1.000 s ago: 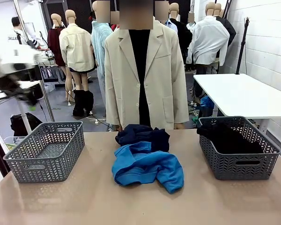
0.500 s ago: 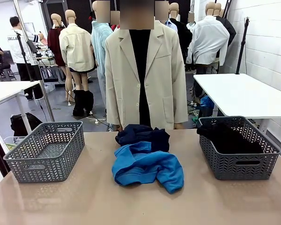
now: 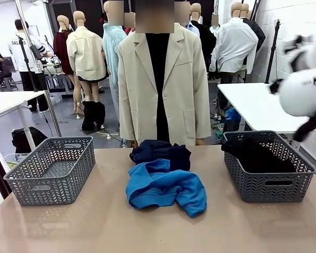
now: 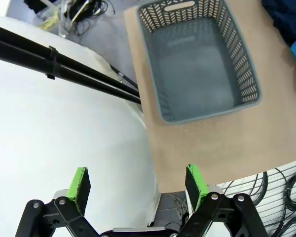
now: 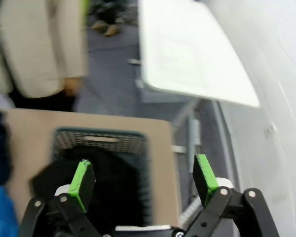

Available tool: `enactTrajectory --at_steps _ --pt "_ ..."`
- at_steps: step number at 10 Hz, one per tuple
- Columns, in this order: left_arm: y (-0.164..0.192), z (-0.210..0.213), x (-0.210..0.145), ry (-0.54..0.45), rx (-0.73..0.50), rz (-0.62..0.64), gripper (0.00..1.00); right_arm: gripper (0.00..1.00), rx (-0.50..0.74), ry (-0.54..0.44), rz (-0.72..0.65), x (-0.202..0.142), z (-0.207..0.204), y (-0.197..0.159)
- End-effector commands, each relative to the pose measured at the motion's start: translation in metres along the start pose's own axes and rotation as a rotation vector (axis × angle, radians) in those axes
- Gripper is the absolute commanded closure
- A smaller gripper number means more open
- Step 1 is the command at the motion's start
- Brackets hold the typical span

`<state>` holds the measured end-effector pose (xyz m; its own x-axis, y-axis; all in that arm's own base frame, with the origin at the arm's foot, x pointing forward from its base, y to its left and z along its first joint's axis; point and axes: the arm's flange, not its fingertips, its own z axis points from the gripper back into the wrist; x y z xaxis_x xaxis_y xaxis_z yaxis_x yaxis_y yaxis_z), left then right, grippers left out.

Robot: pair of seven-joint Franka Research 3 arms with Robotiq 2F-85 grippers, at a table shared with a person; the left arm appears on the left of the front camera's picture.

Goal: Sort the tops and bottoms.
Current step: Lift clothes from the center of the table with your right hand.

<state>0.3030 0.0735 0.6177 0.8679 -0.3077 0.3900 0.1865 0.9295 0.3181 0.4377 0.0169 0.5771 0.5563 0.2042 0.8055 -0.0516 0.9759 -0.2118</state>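
Currently both tools are open and holding nothing. Left tool (image 4: pixel 138 180): green pads spread wide, hanging high over the left end of the counter (image 3: pixel 84 226), with the left basket (image 4: pixel 197 59) at 1 o'clock in its wrist view. Right tool (image 5: pixel 144 180): pads equally wide apart, up in the air over the right basket (image 3: pixel 268 184); that wrist view is blurred. Right arm (image 3: pixel 305 89) is a white smear at 3 o'clock in the front view, above that basket. Blue top (image 3: pixel 166 190) lies crumpled mid-counter between the two baskets, touching neither. Navy bottoms (image 3: pixel 160 153) are bunched at its 12 o'clock, touching it, at the far edge just in front of the person (image 3: pixel 158 79) in a beige jacket. Can't tell how many navy pieces are in that heap. Black bottoms (image 3: pixel 255 155) sit inside the right basket, piled toward its far-left corner. Left basket is at 9 o'clock of the top, well apart. White side table (image 3: pixel 268 105) stands behind the right basket.
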Motion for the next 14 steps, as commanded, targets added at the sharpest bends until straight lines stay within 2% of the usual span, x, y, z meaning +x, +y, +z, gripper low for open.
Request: enactTrajectory --at_steps 1,4,6,7,8,11,12,13,14 --pt "0.003 -0.002 -0.001 -0.008 0.013 0.014 0.00 0.00 0.262 0.052 0.057 0.025 0.026 0.030" --pt "0.003 -0.002 -0.001 -0.008 0.013 0.014 0.00 0.00 0.449 0.213 0.214 0.007 0.009 0.121" --pt "0.003 -0.002 -0.001 -0.008 0.013 0.014 0.00 0.00 0.480 0.302 0.289 -0.016 -0.009 0.166" --pt "0.003 -0.002 -0.001 -0.008 0.013 0.014 0.00 0.00 0.450 0.312 0.346 -0.022 -0.008 0.168" --pt "0.003 -0.002 -0.001 -0.008 0.013 0.014 0.00 0.00 0.467 0.271 0.242 -0.015 0.003 0.171" --pt "0.003 -0.002 -0.001 -0.008 0.013 0.014 0.00 0.00 0.467 0.271 0.242 -0.015 0.003 0.171" --pt "0.003 -0.002 -0.001 -0.008 0.013 0.014 0.00 0.00 0.465 0.285 0.266 -0.017 0.000 0.173" --pt "0.003 -0.002 -0.001 -0.008 0.013 0.014 0.00 0.00 0.440 0.334 0.325 -0.028 -0.020 0.188" --pt "0.003 -0.002 -0.001 -0.008 0.013 0.014 0.00 0.00 0.475 0.382 0.350 -0.033 -0.041 0.200"
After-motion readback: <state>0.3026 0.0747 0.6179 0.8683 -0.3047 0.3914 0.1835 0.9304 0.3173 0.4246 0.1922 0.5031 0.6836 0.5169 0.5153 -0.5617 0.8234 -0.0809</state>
